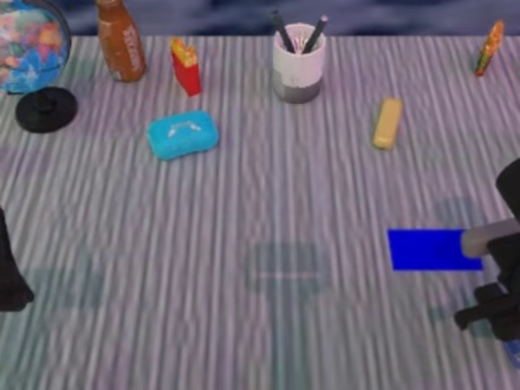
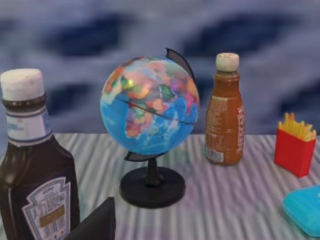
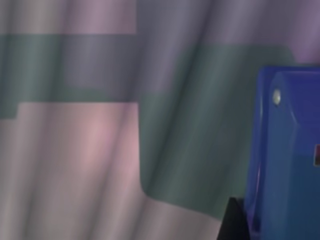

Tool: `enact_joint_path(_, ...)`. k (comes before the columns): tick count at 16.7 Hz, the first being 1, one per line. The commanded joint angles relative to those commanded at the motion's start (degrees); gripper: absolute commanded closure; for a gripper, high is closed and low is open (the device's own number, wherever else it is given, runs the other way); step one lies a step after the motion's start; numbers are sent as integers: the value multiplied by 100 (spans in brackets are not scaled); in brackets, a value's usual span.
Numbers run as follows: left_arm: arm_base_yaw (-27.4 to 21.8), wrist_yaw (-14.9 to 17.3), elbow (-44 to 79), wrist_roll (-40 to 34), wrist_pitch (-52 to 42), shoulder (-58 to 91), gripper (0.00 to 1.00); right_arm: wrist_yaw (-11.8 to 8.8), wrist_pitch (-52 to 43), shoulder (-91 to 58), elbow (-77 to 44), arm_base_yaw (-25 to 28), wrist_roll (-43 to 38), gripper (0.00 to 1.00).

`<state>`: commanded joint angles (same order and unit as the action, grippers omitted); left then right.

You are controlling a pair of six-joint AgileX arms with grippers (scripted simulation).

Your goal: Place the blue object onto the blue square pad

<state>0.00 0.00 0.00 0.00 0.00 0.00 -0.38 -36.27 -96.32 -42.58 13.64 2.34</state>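
**Striped surface, pad at the right**

Striped grey surface (image 1: 268, 325) is shared by a cyan block (image 1: 183, 135), globe (image 1: 32, 49), sauce bottle (image 1: 121, 39), fries carton (image 1: 186, 65), pen cup (image 1: 298, 63) and yellow bar (image 1: 387, 123). The blue square pad (image 1: 431, 249) is partly overlapped by the right arm. The blue object (image 3: 287, 155) is seen beside the right gripper (image 1: 510, 329), off the pad; whether the fingers grasp it cannot be told. The left arm is parked at the left edge.

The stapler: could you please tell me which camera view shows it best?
The right wrist view shows the stapler best: its blue body fills that picture's edge, close up, though cut off. The top view shows only a small blue sliver at the table's right edge, beneath the right arm. The left wrist view does not show it.
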Motion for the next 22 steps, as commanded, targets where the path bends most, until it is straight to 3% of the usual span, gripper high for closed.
enact_joint_path(9,0,0,0,0,0,0,0,29,-101,48,-81,-2,20,100)
enact_joint_path(18,0,0,0,0,0,0,0,28,-2341,968,-1303,23,50,100)
enact_joint_path(22,0,0,0,0,0,0,0,31,-2558,1126,-1448,24,56,100)
